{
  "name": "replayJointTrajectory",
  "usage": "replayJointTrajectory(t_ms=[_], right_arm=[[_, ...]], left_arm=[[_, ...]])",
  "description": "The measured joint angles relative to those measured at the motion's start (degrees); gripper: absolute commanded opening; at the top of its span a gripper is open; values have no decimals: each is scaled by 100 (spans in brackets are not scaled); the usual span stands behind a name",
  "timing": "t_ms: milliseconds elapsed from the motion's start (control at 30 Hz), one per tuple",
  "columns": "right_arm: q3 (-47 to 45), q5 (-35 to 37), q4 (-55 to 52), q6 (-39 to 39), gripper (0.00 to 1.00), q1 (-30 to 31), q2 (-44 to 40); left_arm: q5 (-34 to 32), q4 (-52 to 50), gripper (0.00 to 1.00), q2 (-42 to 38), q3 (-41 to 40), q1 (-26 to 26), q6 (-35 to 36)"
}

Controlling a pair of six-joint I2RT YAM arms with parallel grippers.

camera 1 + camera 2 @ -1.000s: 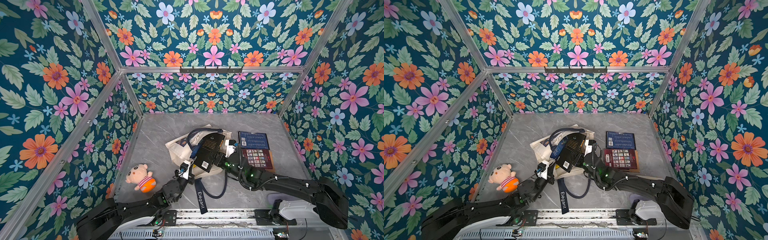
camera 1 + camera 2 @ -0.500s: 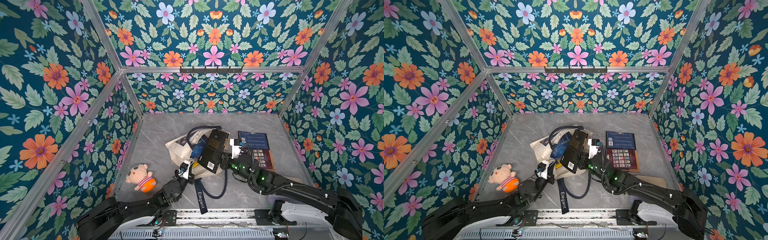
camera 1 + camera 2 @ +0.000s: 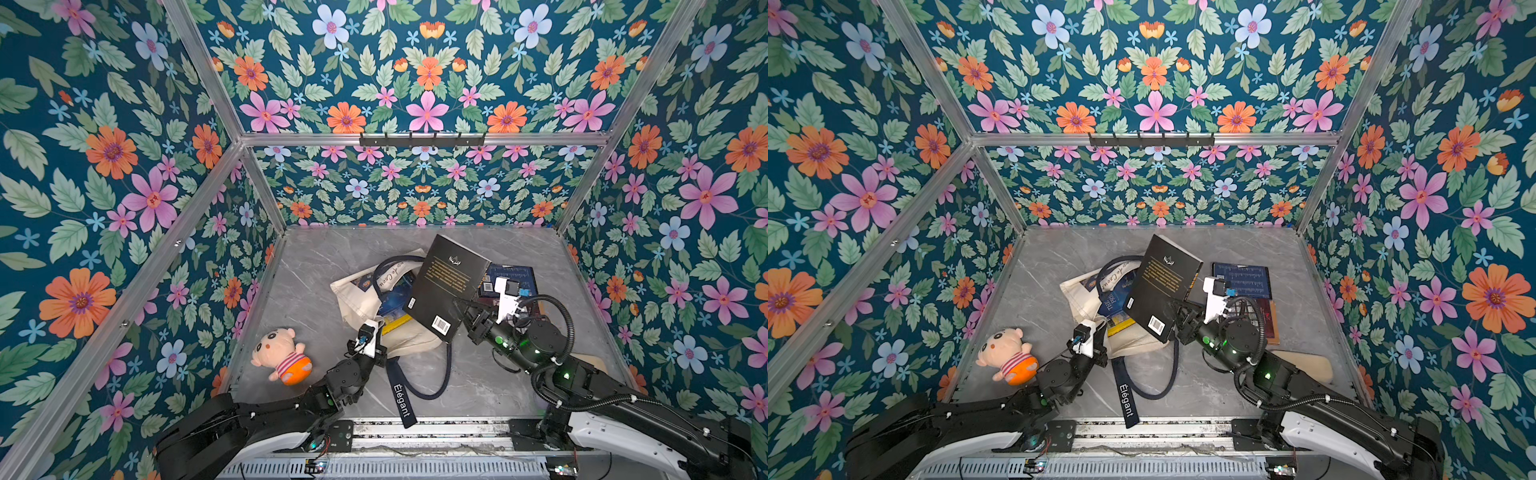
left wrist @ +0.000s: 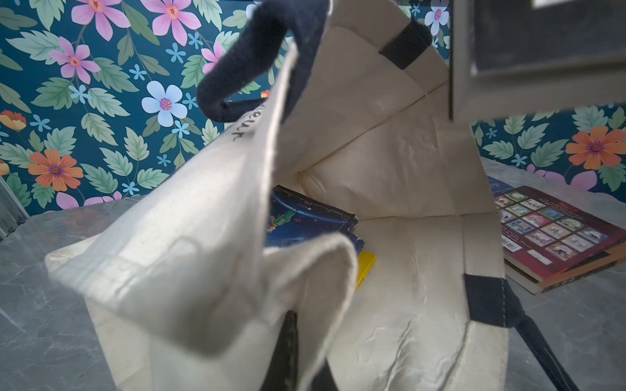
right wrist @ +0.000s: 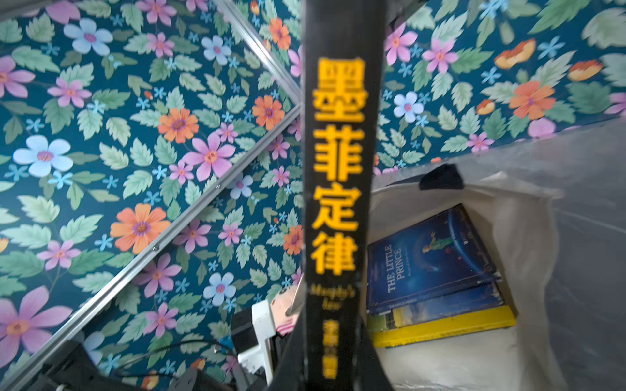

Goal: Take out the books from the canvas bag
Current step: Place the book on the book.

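The cream canvas bag [image 3: 361, 299] lies on its side mid-table, mouth toward the arms. My left gripper [image 3: 373, 332] is shut on the bag's near rim, seen close up as folded canvas [image 4: 237, 270] pinched by a dark finger [image 4: 288, 348]. My right gripper [image 3: 467, 318] is shut on the lower edge of a black book [image 3: 451, 286], held tilted in the air above the bag; its spine [image 5: 338, 169] carries yellow lettering. A blue book [image 5: 430, 257] and a yellow one [image 5: 440, 326] lie inside the bag.
Two books, a dark blue one [image 3: 513, 276] and a red-covered one [image 4: 555, 233], lie on the table right of the bag. A pink plush doll [image 3: 280, 355] sits at the front left. The navy "Elégant" strap [image 3: 401, 395] trails toward the front edge. Floral walls enclose three sides.
My right gripper has raised the black book up and to the right, clear of the bag, standing it more upright. The left gripper and the bag rim have stayed put.
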Motion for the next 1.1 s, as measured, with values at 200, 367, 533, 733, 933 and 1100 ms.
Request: replayJointTrajectory(t_ms=[200, 367, 533, 733, 933, 1100], right_arm=[[-350, 1434, -136, 101, 0, -278, -363], [-588, 1572, -81, 750, 0, -1397, -356], [-743, 1110, -15, 1757, 0, -2726, 70], [-927, 619, 385, 2721, 0, -3543, 787], [-787, 566, 1137, 2800, 0, -3733, 1491], [-516, 492, 1757, 2826, 0, -4103, 2424]], left_arm=[[0, 0, 0, 0, 0, 0, 0], [4, 0, 0, 0, 0, 0, 0], [4, 2, 0, -15, 2, 0, 0], [-2, -24, 0, -26, 2, 0, 2], [-2, -26, 0, -15, 2, 0, 2], [-2, -37, 0, -35, 2, 0, 2]])
